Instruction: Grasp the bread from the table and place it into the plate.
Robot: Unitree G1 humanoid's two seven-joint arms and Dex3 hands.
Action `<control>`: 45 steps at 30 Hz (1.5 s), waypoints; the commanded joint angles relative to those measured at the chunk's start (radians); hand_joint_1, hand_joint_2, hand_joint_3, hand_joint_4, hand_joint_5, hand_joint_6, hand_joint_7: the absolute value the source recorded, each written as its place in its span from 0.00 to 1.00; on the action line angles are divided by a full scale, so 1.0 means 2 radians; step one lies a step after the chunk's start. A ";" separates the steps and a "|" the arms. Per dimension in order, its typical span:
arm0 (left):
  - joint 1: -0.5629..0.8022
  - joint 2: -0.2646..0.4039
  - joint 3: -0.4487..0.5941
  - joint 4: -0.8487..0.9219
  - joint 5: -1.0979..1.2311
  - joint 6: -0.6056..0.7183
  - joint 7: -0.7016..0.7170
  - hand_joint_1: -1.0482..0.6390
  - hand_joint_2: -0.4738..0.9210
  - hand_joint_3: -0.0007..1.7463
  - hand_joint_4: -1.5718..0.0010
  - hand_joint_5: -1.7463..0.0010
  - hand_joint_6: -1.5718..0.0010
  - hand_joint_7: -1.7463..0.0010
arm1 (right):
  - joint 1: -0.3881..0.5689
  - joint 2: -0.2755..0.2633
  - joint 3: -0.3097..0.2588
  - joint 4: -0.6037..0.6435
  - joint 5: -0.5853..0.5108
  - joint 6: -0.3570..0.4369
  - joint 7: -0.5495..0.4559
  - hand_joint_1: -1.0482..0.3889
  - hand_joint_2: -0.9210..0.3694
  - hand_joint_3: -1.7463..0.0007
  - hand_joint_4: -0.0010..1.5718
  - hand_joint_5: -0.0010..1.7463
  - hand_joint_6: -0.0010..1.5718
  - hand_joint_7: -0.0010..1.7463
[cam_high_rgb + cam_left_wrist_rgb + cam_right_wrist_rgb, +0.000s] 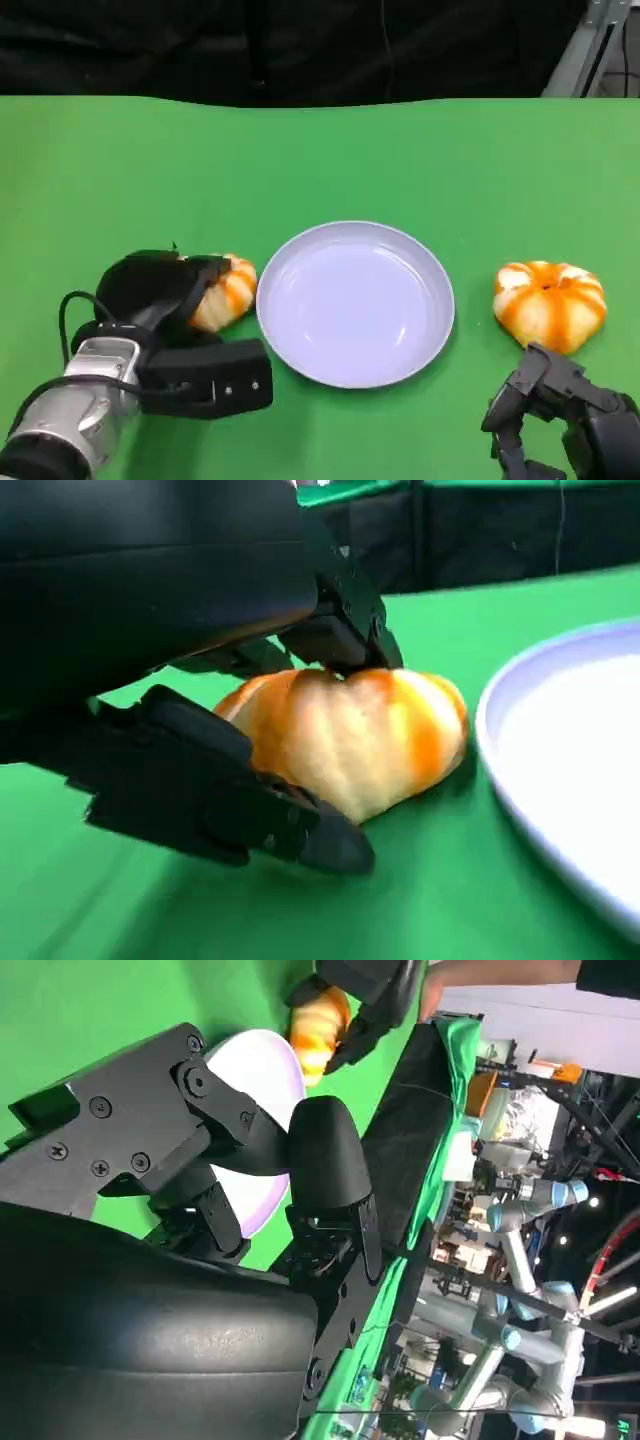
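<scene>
**Left hand closes on a bread roll beside the plate**

The left hand (pixel 165 290) wraps its black fingers (pixel 340 640) over and under a round orange-and-cream bread roll (pixel 350 735), which sits on the green tabletop (pixel 320 160) just beside the pale lavender round plate (pixel 355 303), toward the tabletop's near left corner. A second orange-striped round bread roll (pixel 549 303) lies apart from the plate on its other side. The right hand (pixel 560 415) hovers just nearer than that roll, fingers closed, holding nothing.
</scene>
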 commanded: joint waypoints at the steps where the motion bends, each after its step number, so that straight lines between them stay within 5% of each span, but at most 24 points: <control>1: 0.000 0.004 0.000 0.012 -0.009 -0.005 0.015 0.50 1.00 0.03 0.41 0.91 0.48 0.97 | -0.001 -0.004 -0.003 0.003 0.006 -0.005 -0.001 0.63 0.30 0.35 0.51 1.00 0.46 0.90; 11: 0.001 0.002 0.007 0.020 -0.022 -0.024 0.046 0.51 1.00 0.03 0.40 0.92 0.48 0.97 | -0.001 -0.004 -0.003 0.002 0.006 -0.004 -0.001 0.63 0.30 0.35 0.51 1.00 0.46 0.90; 13: 0.004 -0.001 0.018 0.028 -0.034 -0.048 0.082 0.57 1.00 0.03 0.43 0.39 0.24 0.94 | -0.001 -0.003 -0.003 0.001 0.007 -0.004 -0.001 0.63 0.29 0.35 0.51 1.00 0.46 0.90; 14: 0.003 -0.002 0.020 0.032 -0.037 -0.054 0.091 0.58 1.00 0.03 0.45 0.29 0.20 0.94 | -0.001 -0.003 -0.003 0.000 0.007 -0.003 -0.001 0.63 0.29 0.35 0.51 1.00 0.46 0.90; 21: -0.002 0.000 0.021 0.042 -0.040 -0.068 0.111 0.59 1.00 0.03 0.47 0.20 0.16 0.95 | -0.001 -0.004 -0.002 0.000 0.007 -0.002 0.000 0.63 0.28 0.36 0.51 1.00 0.47 0.90; 22: -0.001 0.002 0.024 0.037 -0.042 -0.071 0.116 0.59 0.99 0.06 0.51 0.08 0.32 0.54 | -0.001 -0.004 -0.002 -0.001 0.008 -0.002 0.000 0.63 0.28 0.36 0.52 1.00 0.47 0.90; 23: -0.001 0.003 0.026 0.035 -0.042 -0.072 0.120 0.59 0.98 0.07 0.52 0.04 0.45 0.29 | -0.001 -0.005 -0.002 -0.001 0.008 -0.001 0.001 0.63 0.28 0.36 0.52 1.00 0.47 0.90; 25: -0.001 0.004 0.028 0.034 -0.042 -0.074 0.123 0.59 0.98 0.08 0.53 0.01 0.55 0.08 | -0.001 -0.005 -0.002 -0.001 0.008 -0.001 0.001 0.63 0.28 0.36 0.52 1.00 0.46 0.90; 26: -0.001 0.004 0.028 0.034 -0.042 -0.075 0.124 0.59 0.98 0.08 0.53 0.00 0.57 0.05 | -0.001 -0.005 -0.002 -0.001 0.008 -0.001 0.001 0.63 0.28 0.35 0.52 1.00 0.46 0.90; 29: -0.001 0.006 0.033 0.023 -0.044 -0.075 0.123 0.59 0.98 0.08 0.53 0.00 0.58 0.02 | -0.001 -0.005 -0.002 -0.001 0.008 -0.002 0.002 0.63 0.29 0.35 0.52 1.00 0.46 0.90; 33: -0.001 0.010 0.045 -0.004 -0.051 -0.071 0.125 0.59 0.99 0.10 0.52 0.00 0.52 0.10 | -0.002 -0.005 -0.003 0.001 0.007 -0.005 0.001 0.63 0.29 0.35 0.51 1.00 0.46 0.91; 35: 0.000 0.012 0.048 -0.018 -0.050 -0.064 0.120 0.59 0.85 0.34 0.52 0.00 0.52 0.09 | -0.003 -0.005 -0.003 0.004 0.008 -0.008 0.001 0.63 0.29 0.34 0.51 1.00 0.46 0.91; 37: 0.002 0.015 0.050 -0.030 -0.050 -0.064 0.120 0.59 0.76 0.47 0.52 0.00 0.51 0.10 | -0.003 -0.005 -0.003 0.003 0.009 -0.007 0.002 0.63 0.29 0.34 0.51 1.00 0.46 0.91; 45: 0.007 0.020 0.055 -0.071 -0.050 -0.061 0.114 0.59 0.73 0.53 0.50 0.00 0.50 0.11 | -0.003 -0.006 -0.004 0.002 0.010 -0.004 0.002 0.63 0.30 0.34 0.51 1.00 0.46 0.91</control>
